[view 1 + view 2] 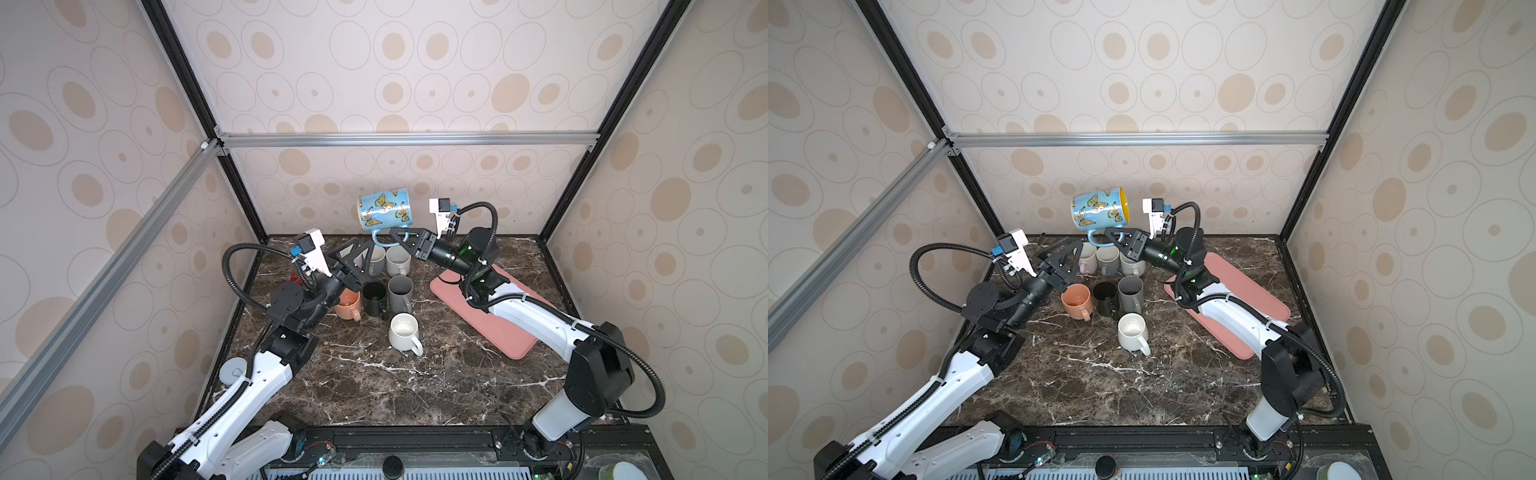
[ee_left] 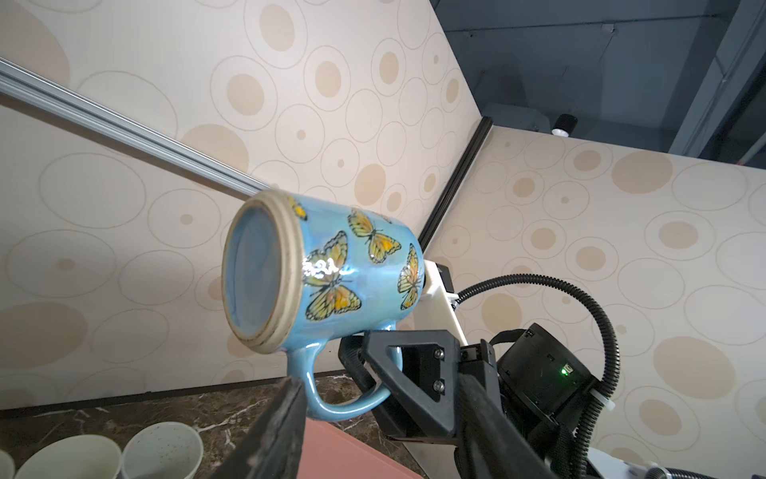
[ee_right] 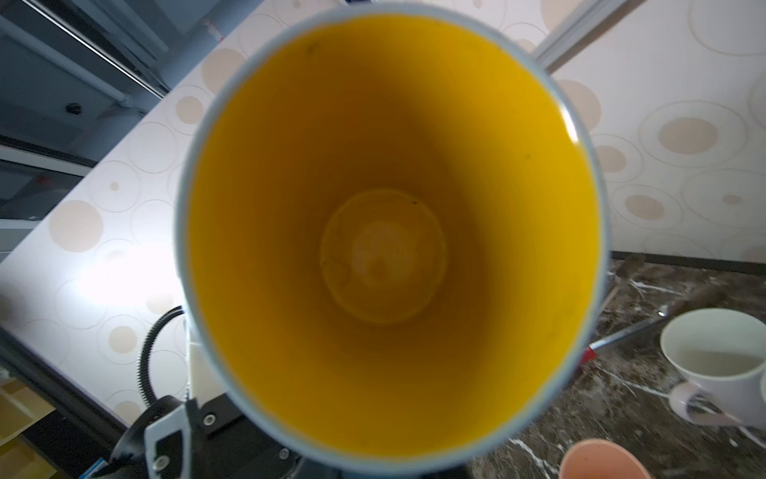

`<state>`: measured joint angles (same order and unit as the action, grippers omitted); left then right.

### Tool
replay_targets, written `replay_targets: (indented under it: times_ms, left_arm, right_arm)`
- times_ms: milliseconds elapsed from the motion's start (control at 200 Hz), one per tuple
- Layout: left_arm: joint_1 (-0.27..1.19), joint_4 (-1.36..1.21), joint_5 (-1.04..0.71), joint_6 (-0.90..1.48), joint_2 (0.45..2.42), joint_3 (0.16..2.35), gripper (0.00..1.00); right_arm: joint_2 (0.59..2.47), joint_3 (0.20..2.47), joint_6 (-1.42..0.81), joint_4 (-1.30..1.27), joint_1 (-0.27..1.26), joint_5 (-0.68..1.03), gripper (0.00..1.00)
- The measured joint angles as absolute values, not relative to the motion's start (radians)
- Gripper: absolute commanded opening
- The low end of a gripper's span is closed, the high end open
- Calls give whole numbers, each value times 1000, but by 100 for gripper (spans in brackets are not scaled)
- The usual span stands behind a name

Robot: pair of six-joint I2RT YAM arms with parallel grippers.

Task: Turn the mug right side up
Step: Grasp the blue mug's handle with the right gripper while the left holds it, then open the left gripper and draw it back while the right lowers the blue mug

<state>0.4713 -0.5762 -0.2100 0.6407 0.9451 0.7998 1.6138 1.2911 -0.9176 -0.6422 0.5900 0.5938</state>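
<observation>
Mug (image 1: 384, 209) sideways, handle (image 2: 331, 398) half-hidden inside tight right claw (image 1: 395, 235); left claw (image 1: 351, 250) agape, empty

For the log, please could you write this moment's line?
butterfly mug: sideways, aloft | right hand: shut on handle | left hand: open

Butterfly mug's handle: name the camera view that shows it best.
Left wrist view: the handle shows as a clear blue loop, with the right gripper shut on it. Both top views show it small, below the sideways mug. The right wrist view shows only the mug's yellow inside.
</observation>
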Motion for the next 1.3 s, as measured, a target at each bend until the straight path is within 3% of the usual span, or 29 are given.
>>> replay_targets:
  times_ms: [390,635,975,1300]
  left_arm:
    - [471,-257,68,435,735,754,59]
    - [471,-134,236,326,631,755,59]
    - [471,-86,296,291,630,754,60]
    - [471,-65,317,281,628,749,61]
  right_arm:
    - [1566,1279,-580,-144,719,474,0]
    - [1570,1279,-357,123,884,282,0]
    - [1718,1283,-170,264,1071,87,0]
    - [1847,1308,-148,350,1098,-97,0]
